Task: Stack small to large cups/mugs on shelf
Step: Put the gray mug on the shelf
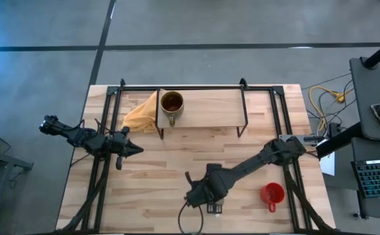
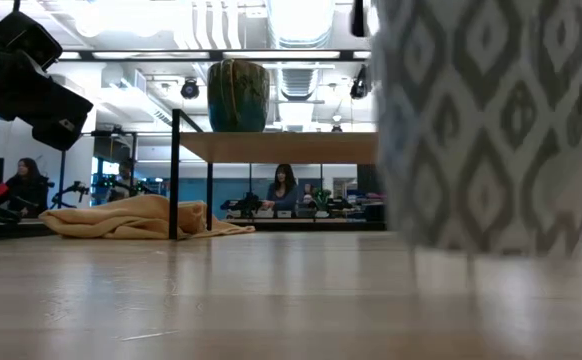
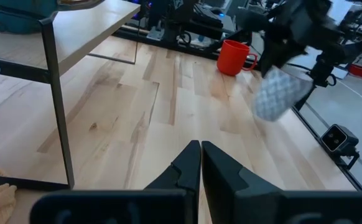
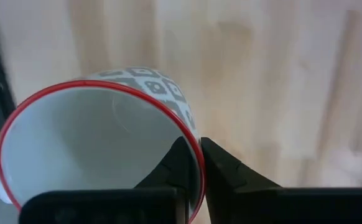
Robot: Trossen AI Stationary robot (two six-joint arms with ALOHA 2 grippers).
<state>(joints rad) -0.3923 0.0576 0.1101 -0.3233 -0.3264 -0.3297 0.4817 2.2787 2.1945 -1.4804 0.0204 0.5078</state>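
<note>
A white mug with a grey diamond pattern and a red rim [image 4: 100,143] is in my right gripper [image 4: 196,165], near the table's near edge, where the arm [image 1: 200,194] covers it from above. It fills the right of the low view [image 2: 481,120]. The brownish-olive mug [image 1: 172,104] stands upright on the left part of the shelf [image 1: 209,108]. The red mug [image 1: 273,194] stands on the table near the right near corner. My left gripper [image 3: 200,158] is shut and empty, hovering left of the table's centre [image 1: 136,150]. My right gripper pinches the white mug's wall at the rim [image 4: 195,144], one finger inside the mug and one outside. The mug hangs tilted below the gripper [image 3: 274,93], and its base [image 2: 471,245] is lifted clear of the table.
A yellow cloth [image 1: 141,116] lies bunched by the shelf's left legs. Thin black legs [image 3: 60,93] carry the shelf, and a black frame runs along the table's far and side edges. Bare wood lies between the two grippers and on the shelf right of the olive mug.
</note>
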